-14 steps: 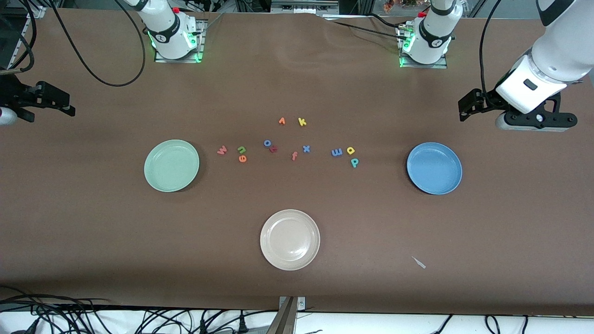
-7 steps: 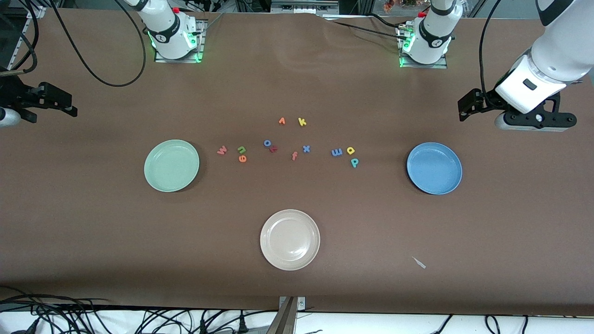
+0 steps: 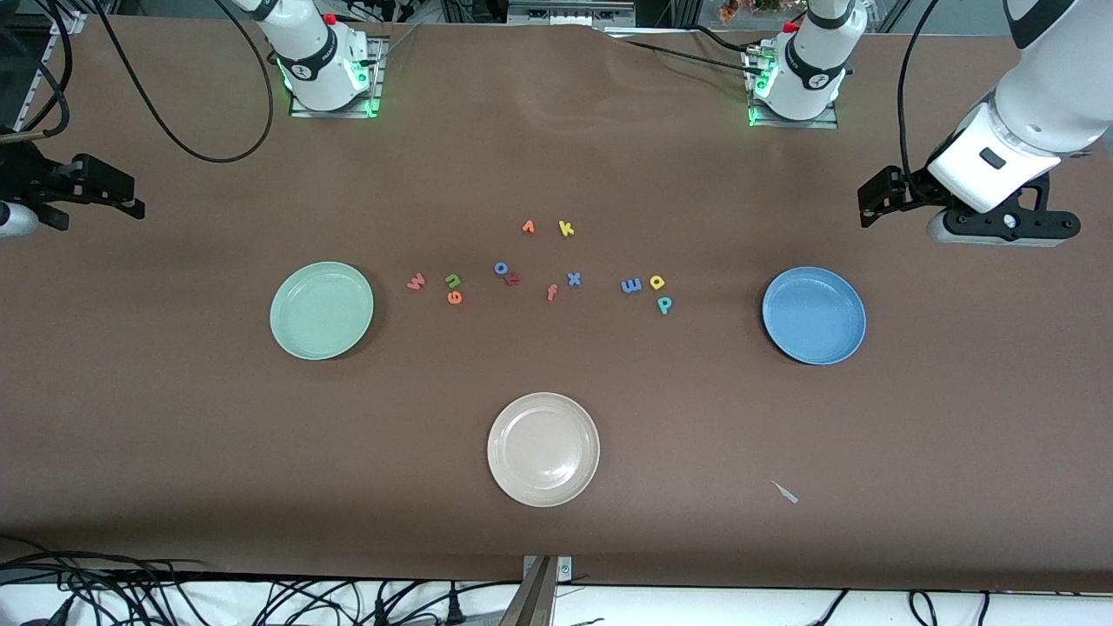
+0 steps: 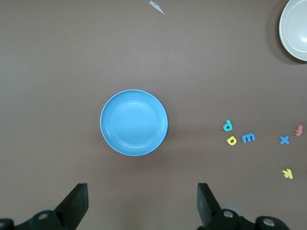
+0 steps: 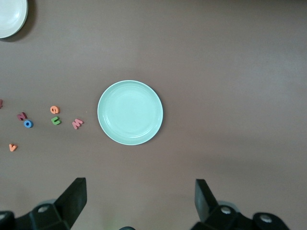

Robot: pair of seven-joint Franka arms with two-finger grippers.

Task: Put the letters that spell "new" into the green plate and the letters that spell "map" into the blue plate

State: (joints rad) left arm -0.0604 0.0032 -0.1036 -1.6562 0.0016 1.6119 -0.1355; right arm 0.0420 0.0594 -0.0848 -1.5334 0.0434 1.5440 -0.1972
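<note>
With both the left claw [image 4: 139, 206] and right claw [image 5: 136, 203] open and empty, pinch each tiny letter squarely, starting with the red w [image 3: 416, 281] beside the green plate [image 3: 321, 310].

there are three plates on the table: one green plate [image 3: 321, 310], one blue plate [image 3: 814, 315] and one beige plate [image 3: 543, 449]. twelve foam letters lie between them: a red w [image 3: 416, 281], green n [image 3: 453, 280], orange e [image 3: 454, 297], blue o [image 3: 501, 268], a red letter [image 3: 513, 279], orange f [image 3: 551, 292], blue x [image 3: 574, 279], an orange letter [image 3: 528, 227], yellow k [image 3: 566, 229], blue m [image 3: 631, 285], yellow a [image 3: 657, 282] and teal p [image 3: 664, 304], which makes twelve. one small pale scrap [image 3: 785, 492] lies apart, and two arms each carry one gripper, left gripper [image 4: 141, 206] and right gripper [image 5: 139, 203].
</note>
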